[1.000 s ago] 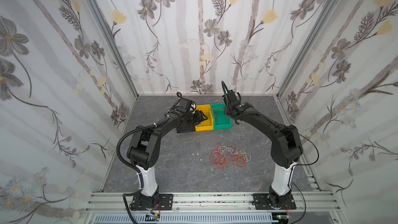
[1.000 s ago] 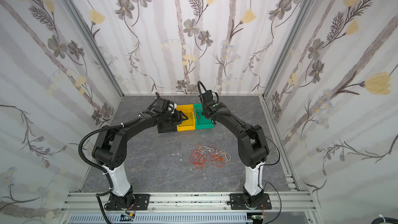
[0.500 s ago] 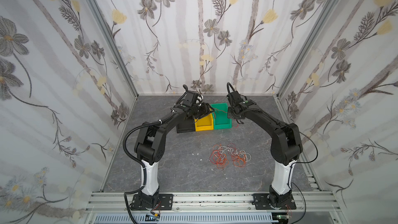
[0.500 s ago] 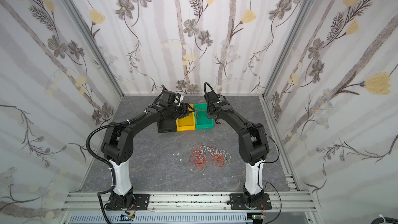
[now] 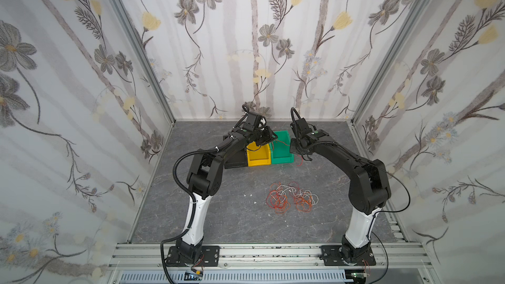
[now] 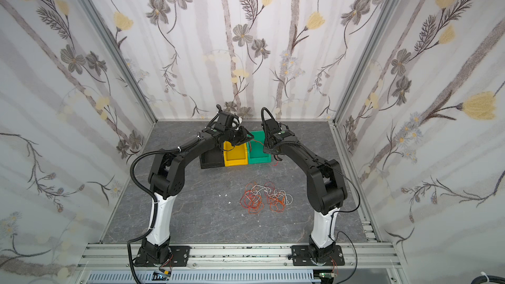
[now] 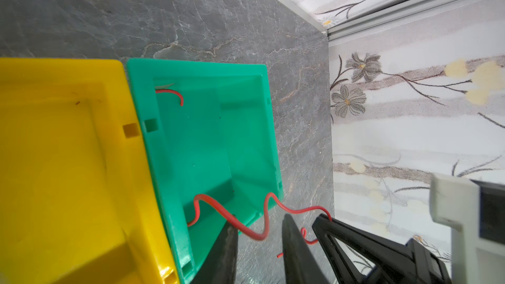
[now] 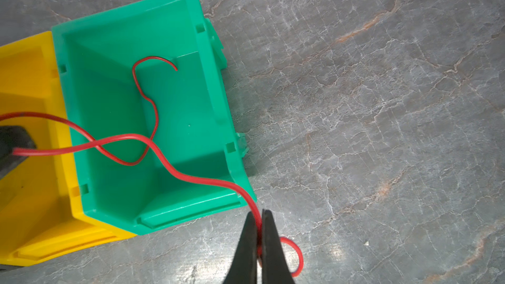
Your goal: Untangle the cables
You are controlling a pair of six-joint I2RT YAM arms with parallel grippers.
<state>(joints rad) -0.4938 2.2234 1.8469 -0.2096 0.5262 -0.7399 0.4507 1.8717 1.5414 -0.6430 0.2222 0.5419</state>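
Observation:
A tangle of red, orange and white cables (image 5: pixel 289 196) (image 6: pixel 263 196) lies on the grey table in front of the right arm. One red cable (image 8: pixel 164 157) stretches from the green bin (image 8: pixel 207 121) to my right gripper (image 8: pixel 258 213), which is shut on it just past the bin's corner. My left gripper (image 7: pixel 259 223) hovers over the left side of the green bin (image 7: pixel 270 132), its jaws apart, and the same red cable (image 7: pixel 255 236) passes between its fingers. The loose end of that cable (image 8: pixel 149 99) lies inside the bin. In both top views the grippers (image 5: pixel 269 139) (image 5: pixel 304 157) almost meet.
A yellow bin (image 5: pixel 258 155) and a black bin (image 5: pixel 235 161) stand left of the green bin (image 5: pixel 282 148), near the back wall. Papered walls close in three sides. Small white specks (image 5: pixel 250 195) lie on the table left of the tangle.
The left gripper has swung right across the bins to the green bin's left side, and its jaws have narrowed. The right gripper has drawn back off the green bin with the red cable.

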